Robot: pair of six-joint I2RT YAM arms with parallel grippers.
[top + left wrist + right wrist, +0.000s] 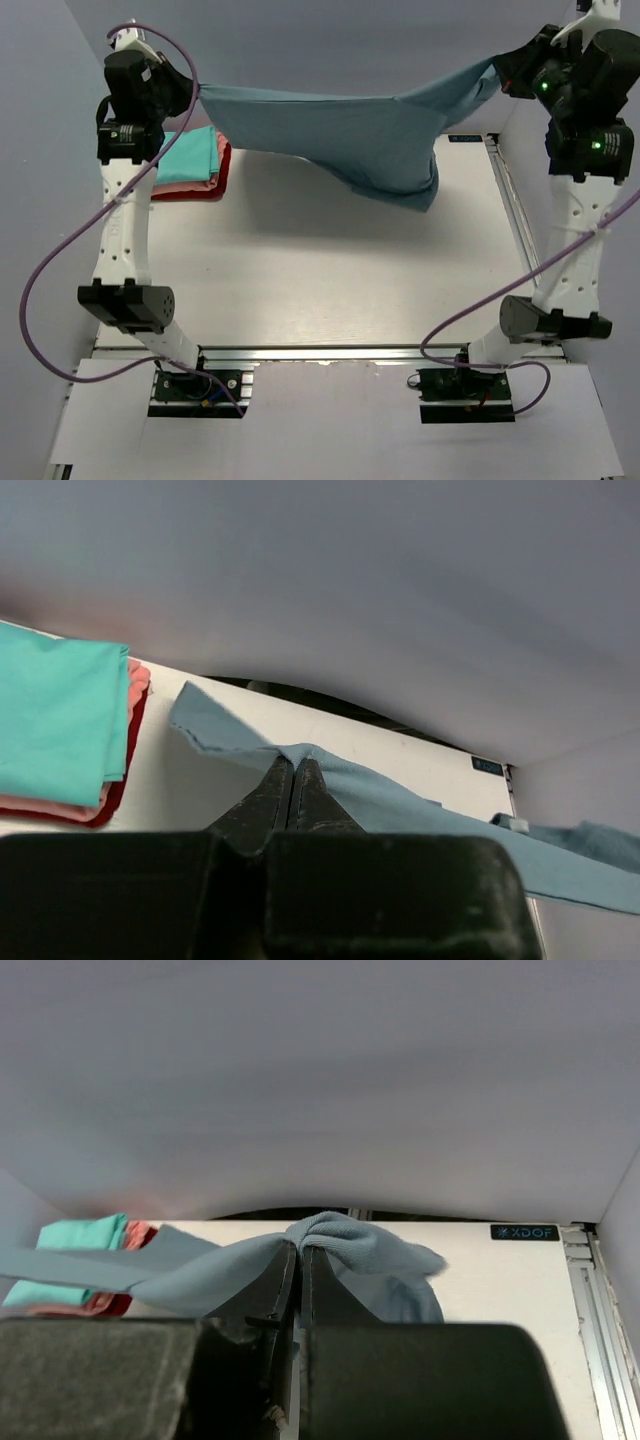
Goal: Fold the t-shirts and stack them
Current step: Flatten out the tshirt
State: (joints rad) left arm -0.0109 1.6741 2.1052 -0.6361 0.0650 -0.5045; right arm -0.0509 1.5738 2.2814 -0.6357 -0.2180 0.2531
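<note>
The white table spans the space between the two arms. Above its far half hangs the blue tee, lifted clear of the surface and stretched almost edge to edge between the grippers. Its top edge runs fairly taut from the left side to the right. The bulk of the cloth sags in a loose pouch right of centre, and its lowest fold hangs over the table.

At the far left of the table lies a folded stack, under and just beside the left end of the hanging tee. The teal tee is on top, the pink tee under it and the red tee at the bottom.

The left gripper is raised at the far left, its jaws pinched tight on one corner of the blue tee, with a short flap sticking out past the tips. The right gripper is raised at the far right, clamped on a bunched end of the same tee, which spills over its fingertips.

In the left wrist view a small white tag shows on the cloth, well along toward the right.
</note>
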